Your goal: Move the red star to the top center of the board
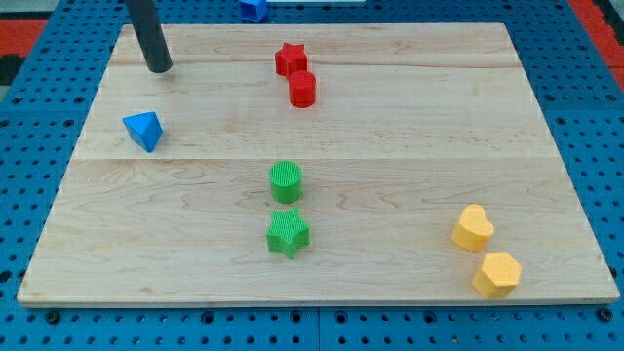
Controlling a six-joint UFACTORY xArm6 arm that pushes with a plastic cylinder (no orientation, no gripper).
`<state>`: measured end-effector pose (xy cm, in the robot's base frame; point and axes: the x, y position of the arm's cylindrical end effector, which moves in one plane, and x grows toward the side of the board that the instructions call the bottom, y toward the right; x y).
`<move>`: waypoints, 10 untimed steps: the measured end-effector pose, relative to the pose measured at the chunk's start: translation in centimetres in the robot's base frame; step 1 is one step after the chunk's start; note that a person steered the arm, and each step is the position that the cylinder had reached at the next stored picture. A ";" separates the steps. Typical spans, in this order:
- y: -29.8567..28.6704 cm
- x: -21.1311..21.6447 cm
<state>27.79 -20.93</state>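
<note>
red plastic star block [290,58] at board's 12 o'clock, red cylinder [302,89] touching at its 5 o'clock. my tip [160,69], bare rod, no fingers, well apart at star's 9 o'clock. small blue block [253,9] past wooden board [409,136], shape unclear.

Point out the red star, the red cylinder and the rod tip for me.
red star [290,58], camera view, its top face.
red cylinder [302,89], camera view, its side wall.
my tip [160,69], camera view, the rod's very end, left of both.

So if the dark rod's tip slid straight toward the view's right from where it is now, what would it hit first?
Probably the red star. My tip sits at the board's upper left, roughly level with it, nothing between. The red cylinder lies slightly lower, so likely missed, though depth is uncertain.
</note>
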 end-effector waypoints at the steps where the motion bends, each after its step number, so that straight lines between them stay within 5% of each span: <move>1: 0.0 -0.1; 5: 0.3 0.1; 7: 7.1 4.7; 8: 14.0 4.4; 10: 16.4 0.0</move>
<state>27.83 -4.55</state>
